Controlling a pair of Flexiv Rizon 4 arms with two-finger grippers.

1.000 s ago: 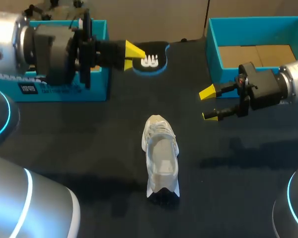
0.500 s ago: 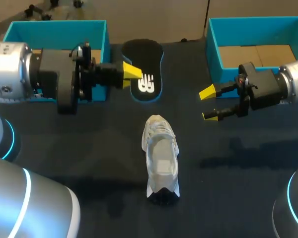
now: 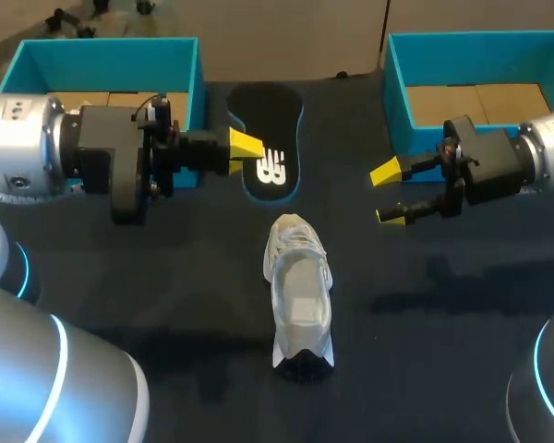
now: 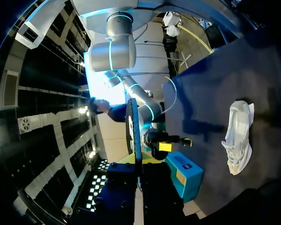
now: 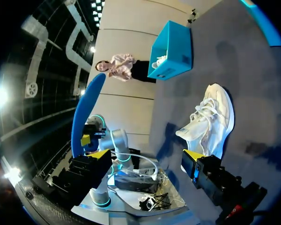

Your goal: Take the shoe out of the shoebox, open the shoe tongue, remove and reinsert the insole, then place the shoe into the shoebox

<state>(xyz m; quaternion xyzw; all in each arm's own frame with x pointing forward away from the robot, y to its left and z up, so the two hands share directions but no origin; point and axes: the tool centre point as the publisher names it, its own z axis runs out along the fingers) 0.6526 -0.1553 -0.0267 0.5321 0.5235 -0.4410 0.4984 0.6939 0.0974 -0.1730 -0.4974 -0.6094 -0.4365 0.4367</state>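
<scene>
White mesh sneaker (image 3: 300, 295) is out of the box and sits mid-table (image 3: 425, 314), sole down as far as I can tell, lace end toward the far side, heel toward the robot. Its mouth looks wide and bare inside; the tongue's position is too small to read. Black insole (image 3: 268, 120) with a blue edge is out of the shoe. The left claw (image 3: 245, 148) is clamped on it, holding it beyond the sneaker's lace end, between the two boxes. The left wrist view shows it edge-on, rising from between that claw's fingers; the right wrist view shows its blue underside lifted off the table. The right claw (image 3: 388, 194) has its fingers apart with nothing in them. It hangs to the right of the sneaker, apart from it, just in front of the right teal box (image 3: 480, 41). Judgement: take-out and insole removal are done and the tongue is probably opened; what is left is putting the insole back in, then the shoe into a box. The right teal box shows a bare cardboard floor. The left teal box (image 3: 106, 46) is partly hidden behind the left arm. I cannot tell which is base and which is lid. Nothing lies between the insole and the sneaker's mouth. The sneaker is unheld, so it may slide when the insole is pushed in; the right claw is near enough to steady it.
</scene>
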